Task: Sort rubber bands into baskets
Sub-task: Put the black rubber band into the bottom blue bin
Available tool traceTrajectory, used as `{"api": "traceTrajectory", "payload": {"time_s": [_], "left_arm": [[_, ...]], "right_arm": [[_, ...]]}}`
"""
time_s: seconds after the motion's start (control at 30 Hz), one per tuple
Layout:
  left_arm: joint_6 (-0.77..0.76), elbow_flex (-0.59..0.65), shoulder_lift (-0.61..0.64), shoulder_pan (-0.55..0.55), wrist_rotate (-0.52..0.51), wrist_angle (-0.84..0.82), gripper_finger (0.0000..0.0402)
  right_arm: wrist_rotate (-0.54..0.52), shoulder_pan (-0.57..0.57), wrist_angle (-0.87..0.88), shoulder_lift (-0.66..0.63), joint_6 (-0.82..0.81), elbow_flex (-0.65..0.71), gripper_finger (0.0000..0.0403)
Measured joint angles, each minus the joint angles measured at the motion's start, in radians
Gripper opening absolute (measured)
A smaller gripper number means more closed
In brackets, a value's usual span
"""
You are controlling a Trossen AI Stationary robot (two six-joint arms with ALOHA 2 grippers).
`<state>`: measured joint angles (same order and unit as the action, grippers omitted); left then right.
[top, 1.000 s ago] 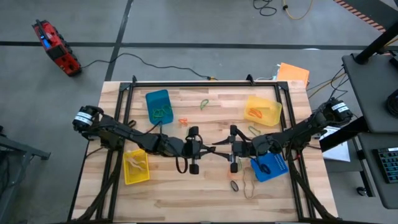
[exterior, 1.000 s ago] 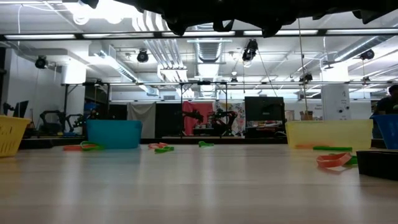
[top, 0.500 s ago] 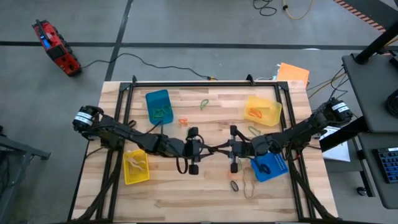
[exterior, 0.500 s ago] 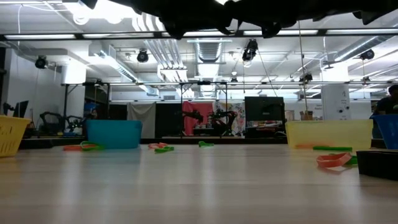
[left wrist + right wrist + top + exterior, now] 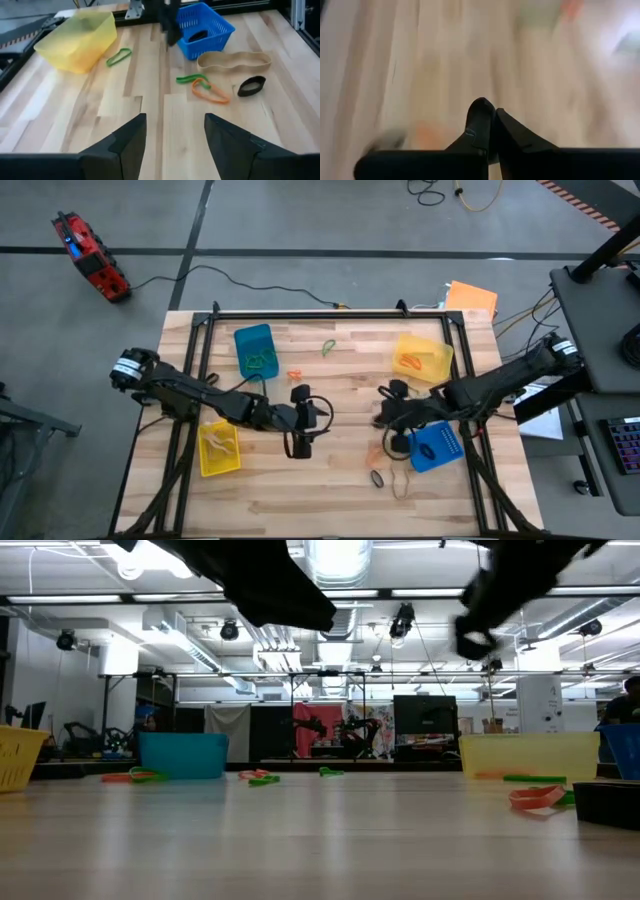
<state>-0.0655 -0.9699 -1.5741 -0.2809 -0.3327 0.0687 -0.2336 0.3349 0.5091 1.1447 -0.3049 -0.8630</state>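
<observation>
So compared with a second back, the two grippers have pulled apart: they were nose to nose over the middle of the table, and now the left gripper sits a bit left of centre while the right gripper has swung back toward the blue basket at the right side. The left gripper's fingers are spread wide with nothing between them, where before they were pinched; the right fingers are pressed together now, and I can't tell whether anything is caught in them since that wrist view is a smear. Counting: four baskets, two blue and two yellow. The other blue basket is at the far left with a green band inside, the yellow basket at the far right has an orange band in it, and the second yellow basket is near left with a tan band. The near right blue one holds a black band. Loose on the wood past the left fingers I count five: a green rubber band beside the yellow basket, another green one touching an orange rubber band, a big tan rubber band and a black rubber band. From above there's also a green loop and an orange bit near the far blue basket
</observation>
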Motion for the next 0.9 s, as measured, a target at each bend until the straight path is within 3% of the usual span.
{"api": "traceTrajectory", "payload": {"time_s": [0.17,0.3,0.4,0.7,0.9], "left_arm": [[0.037,0.000,0.010,0.012,-0.003,0.002,0.0177],[0.037,0.000,0.012,0.014,-0.026,0.004,0.0173],[0.037,0.000,0.012,0.014,-0.025,0.002,0.0173],[0.037,0.000,0.011,0.014,-0.025,-0.006,0.0173],[0.037,0.000,0.011,0.014,-0.025,-0.007,0.0173]], "right_arm": [[0.256,0.005,0.440,0.048,-0.195,-0.118,0.0011],[0.378,0.029,0.634,0.067,-0.328,-0.132,0.0011],[0.405,0.047,0.739,0.067,-0.427,-0.117,0.0011],[0.419,0.069,0.767,0.067,-0.508,-0.027,0.0018],[0.425,0.069,0.765,0.067,-0.509,-0.026,0.0074]]}}
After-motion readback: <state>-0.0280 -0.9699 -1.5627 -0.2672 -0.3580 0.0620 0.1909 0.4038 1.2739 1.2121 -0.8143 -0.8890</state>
